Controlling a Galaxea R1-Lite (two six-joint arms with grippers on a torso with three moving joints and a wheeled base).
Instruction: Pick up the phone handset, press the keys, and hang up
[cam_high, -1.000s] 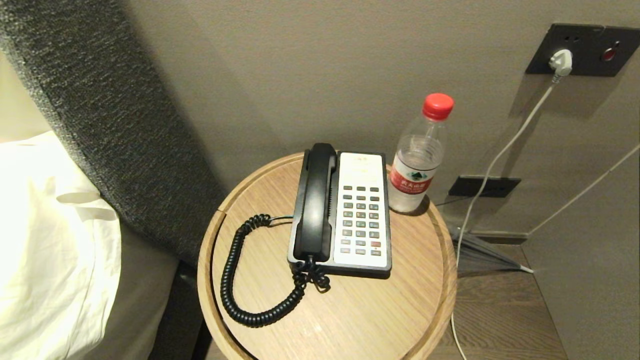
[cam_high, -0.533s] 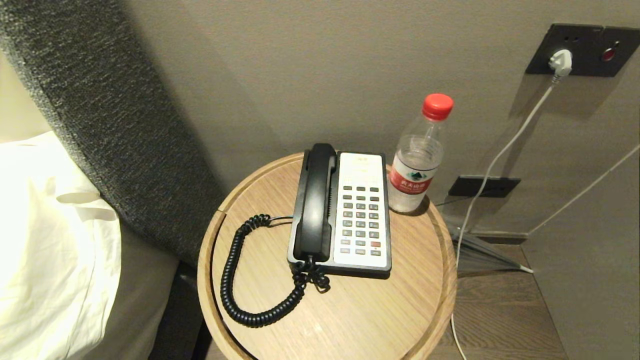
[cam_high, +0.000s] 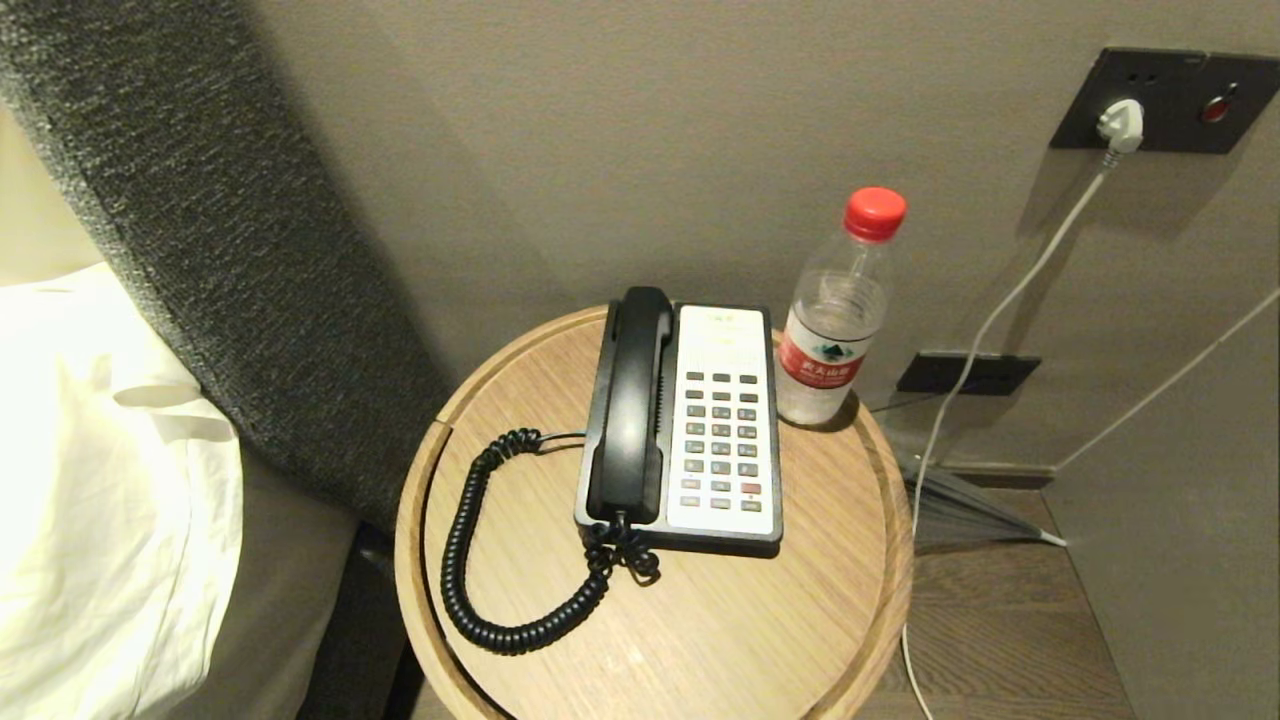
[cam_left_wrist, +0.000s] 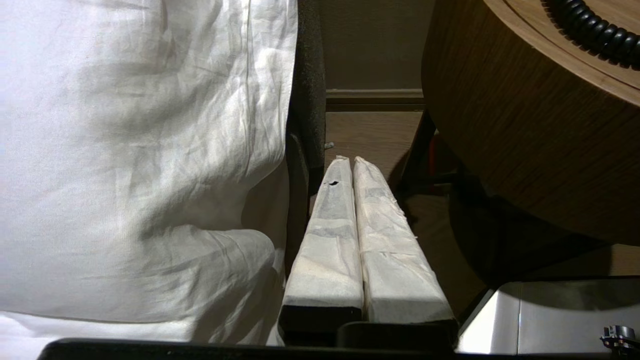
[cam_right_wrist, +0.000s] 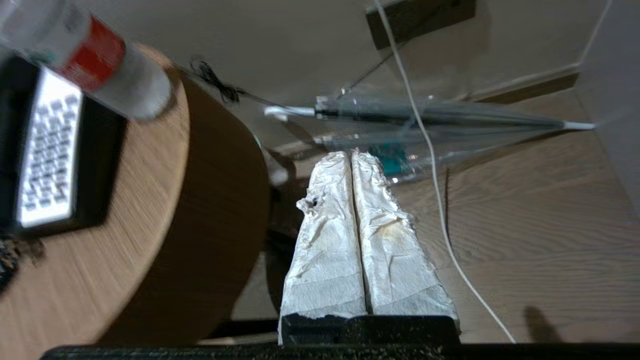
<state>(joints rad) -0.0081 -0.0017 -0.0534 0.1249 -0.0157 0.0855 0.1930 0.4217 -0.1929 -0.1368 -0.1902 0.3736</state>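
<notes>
While both tape-wrapped hands (cam_left_wrist: 353, 161) (cam_right_wrist: 351, 155) sit closed — empty — the glossy handset (cam_high: 632, 402) rests cradled.

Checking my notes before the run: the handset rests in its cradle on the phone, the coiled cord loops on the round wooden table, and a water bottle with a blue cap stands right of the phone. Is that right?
One detail is off: the cap is red, not blue, as the head view shows. The rest holds: the handset rests in its cradle on the phone, the coiled cord loops on the round wooden table, and the water bottle stands right of the phone.
</notes>
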